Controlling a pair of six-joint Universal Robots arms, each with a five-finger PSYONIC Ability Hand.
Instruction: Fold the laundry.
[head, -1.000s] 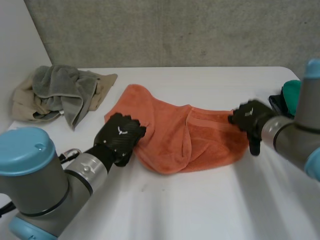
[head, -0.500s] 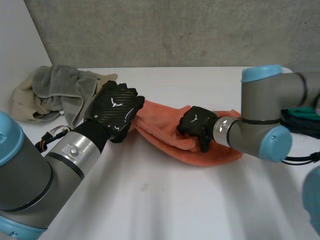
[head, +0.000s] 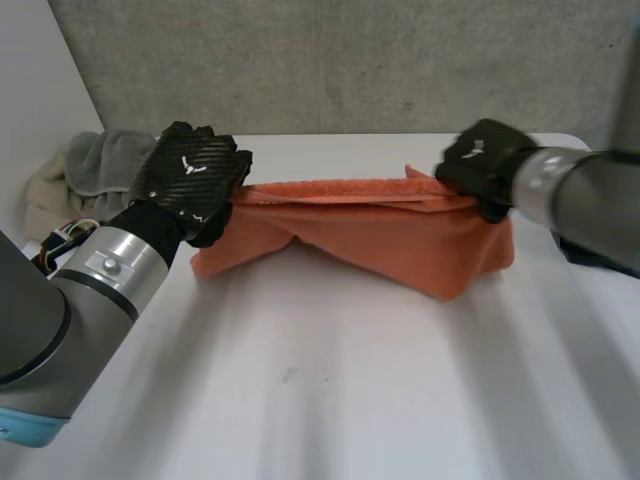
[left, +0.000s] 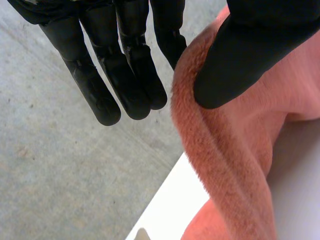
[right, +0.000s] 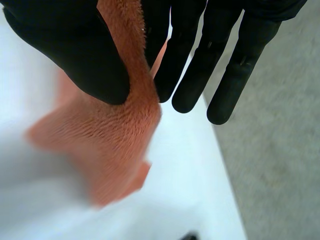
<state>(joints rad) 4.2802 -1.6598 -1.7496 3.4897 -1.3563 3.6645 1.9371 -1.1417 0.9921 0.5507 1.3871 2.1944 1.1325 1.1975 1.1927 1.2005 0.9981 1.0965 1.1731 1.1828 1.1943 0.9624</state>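
Head view behind, down onto table (head: 350, 400); wrist views close, all sharing towel (head: 380, 230)

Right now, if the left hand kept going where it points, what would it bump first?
Likely the grey wall behind the table; nothing else lies beyond the left hand, though depth is unclear.

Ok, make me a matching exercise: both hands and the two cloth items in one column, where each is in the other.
1 left hand
2 right hand
3 orange towel
4 grey cloth

A stretched between the hands
B heaped at the table's far left
C pinching the towel's right end
D pinching the towel's left end

Pairs: 1-D, 2-C, 3-A, 4-B
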